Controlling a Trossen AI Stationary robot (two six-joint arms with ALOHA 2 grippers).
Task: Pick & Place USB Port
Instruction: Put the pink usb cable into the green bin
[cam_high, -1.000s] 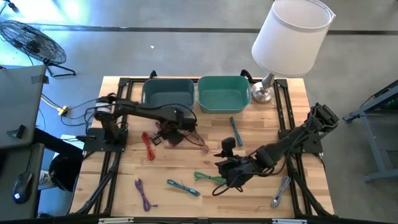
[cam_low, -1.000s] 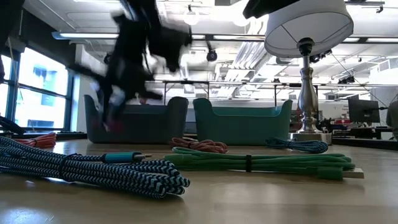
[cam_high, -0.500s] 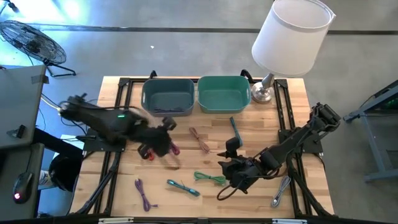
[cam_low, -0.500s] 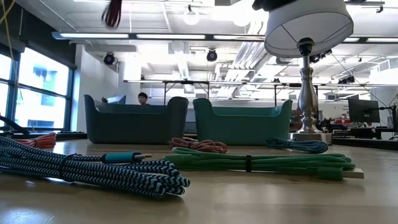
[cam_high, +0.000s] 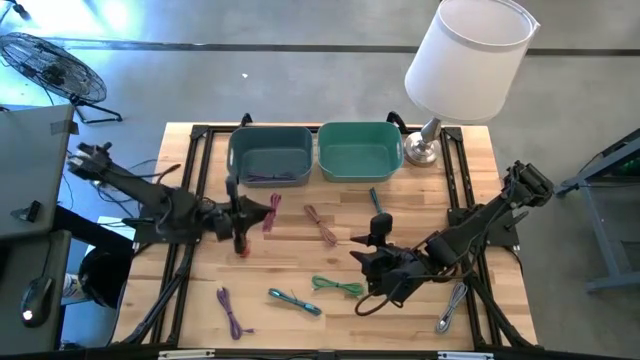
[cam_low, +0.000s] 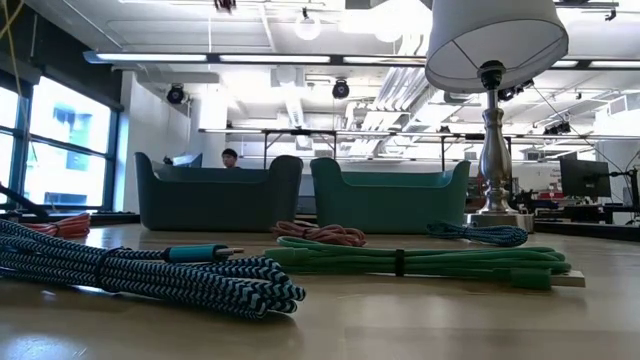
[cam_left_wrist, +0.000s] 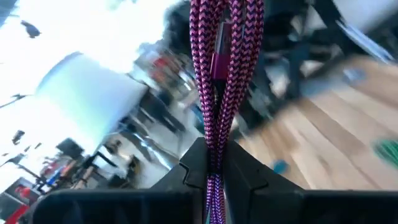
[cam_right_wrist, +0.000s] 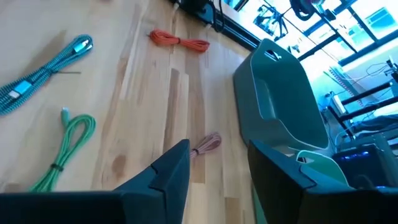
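Magenta braided cable (cam_left_wrist: 216, 68) is clamped between the left gripper (cam_high: 250, 213) fingers, raised above the wooden table (cam_high: 420, 200) in front of the dark bin (cam_high: 270, 150). Right gripper (cam_high: 372, 262) hovers near the green cable (cam_high: 335, 287), fingers spread and apparently empty. Teal bin (cam_high: 361, 148) adjoins the dark one

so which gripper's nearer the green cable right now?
Right. The right gripper hovers just beside the green cable, open and empty. The left gripper is farther off across the table, shut on a magenta cable.
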